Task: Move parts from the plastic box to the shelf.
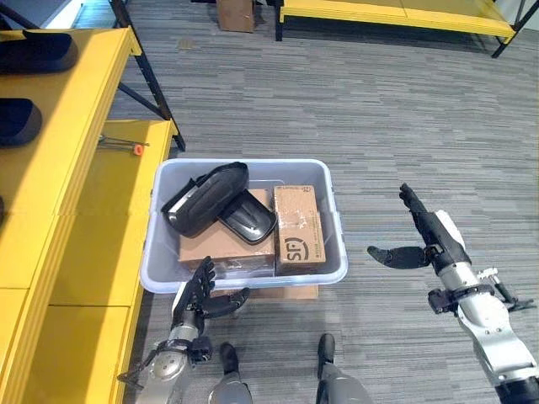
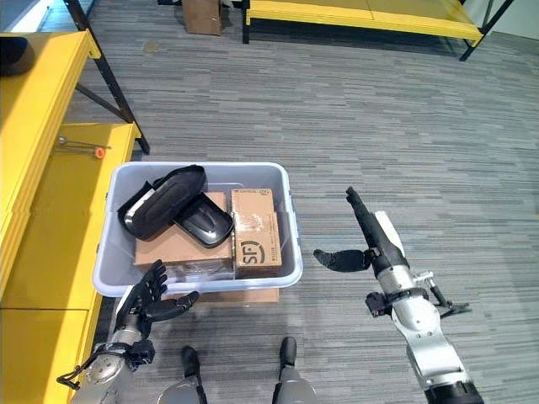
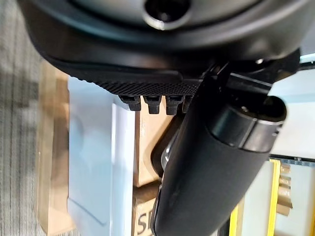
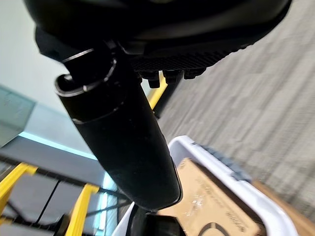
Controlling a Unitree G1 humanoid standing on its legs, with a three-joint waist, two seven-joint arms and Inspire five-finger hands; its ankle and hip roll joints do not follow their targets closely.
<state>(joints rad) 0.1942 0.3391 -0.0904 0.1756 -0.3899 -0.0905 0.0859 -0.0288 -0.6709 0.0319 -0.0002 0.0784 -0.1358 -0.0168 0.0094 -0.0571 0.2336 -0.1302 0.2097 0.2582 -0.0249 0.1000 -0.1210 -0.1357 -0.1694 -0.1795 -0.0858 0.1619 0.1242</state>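
A pale grey plastic box (image 1: 335, 220) stands on the floor in front of me. In it, two black shell-shaped parts (image 1: 202, 198) (image 1: 248, 217) lie on top of cardboard cartons (image 1: 296, 227). The yellow shelf (image 1: 67, 126) runs along the left, with two black parts (image 1: 34, 50) (image 1: 17, 122) on its upper level. My left hand (image 1: 198, 295) is open at the box's near left corner, fingers straight just outside the front wall; its thumb (image 3: 211, 167) points along the box. My right hand (image 1: 429, 231) is open and empty, well to the right of the box above the floor.
A flat cardboard piece (image 1: 269, 293) lies under the box. An orange-tipped tool (image 1: 126, 146) rests on the lower yellow shelf level. Black shelf legs (image 1: 152, 84) stand behind the box. A brown carton (image 1: 236, 13) and another yellow rack (image 1: 396, 10) are far back.
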